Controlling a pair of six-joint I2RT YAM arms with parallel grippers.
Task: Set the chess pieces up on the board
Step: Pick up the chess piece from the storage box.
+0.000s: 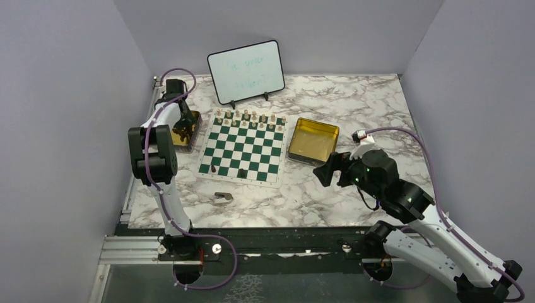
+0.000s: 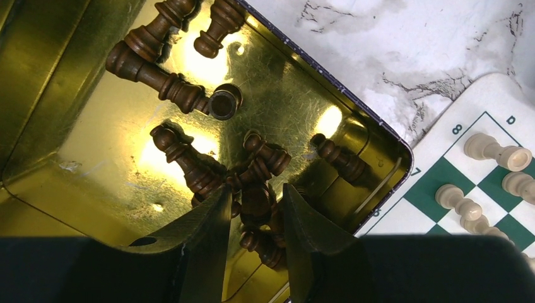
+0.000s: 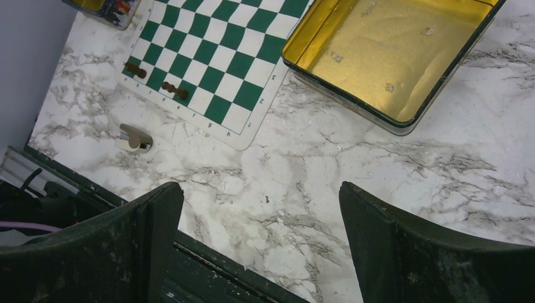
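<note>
The green and white board [image 1: 238, 178] lies mid-table. Light tan chess pieces [image 1: 249, 117] stand along its two far rows and show in the left wrist view [image 2: 495, 150]. Two dark pieces [image 1: 214, 169] [image 1: 242, 172] are on its near rows, also in the right wrist view [image 3: 175, 90]. My left gripper [image 1: 185, 129] is down inside the left gold tin [image 2: 63, 95]. Its jaws [image 2: 255, 189] are narrowly open, straddling one dark brown piece [image 2: 255, 208] in a heap of several. My right gripper [image 1: 325, 170] [image 3: 260, 192] is wide open and empty above bare marble.
An empty gold tin [image 1: 313, 140] [image 3: 391, 50] sits right of the board. A brownish-grey scrap [image 1: 223, 197] [image 3: 134, 138] lies near the board's front edge. A whiteboard [image 1: 246, 71] stands at the back. Walls close in on both sides.
</note>
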